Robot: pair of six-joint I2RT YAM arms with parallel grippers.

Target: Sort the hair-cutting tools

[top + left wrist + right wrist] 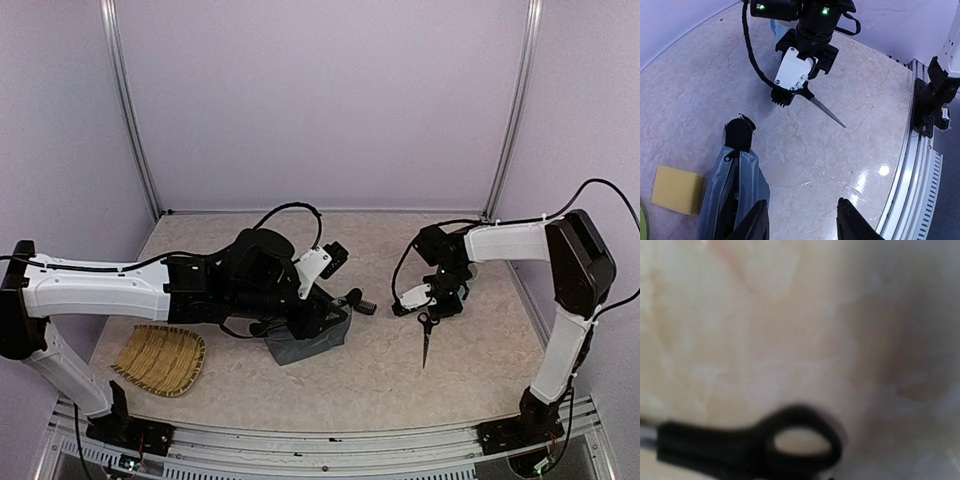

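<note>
A pair of black-handled scissors (426, 340) hangs under my right gripper (432, 305), silver blades pointing toward the near edge. The left wrist view shows that blade (827, 111) sticking out below the right gripper (802, 92), which looks shut on the handles. The right wrist view shows only a blurred handle loop (800, 445) close up, no fingers. A small black ribbed clipper guard (366, 306) lies between the arms, and its teeth (782, 97) are also visible from the left wrist. My left gripper (802, 222) is open over bare table, well above the grey pouch (747, 175).
The grey pouch (300, 345) lies at centre under the left arm, its mouth open. A yellow sponge (677, 190) sits beside it. A woven yellow basket (160, 358) rests near the front left. The metal rail (912, 165) and the right arm's base mark the table's edge.
</note>
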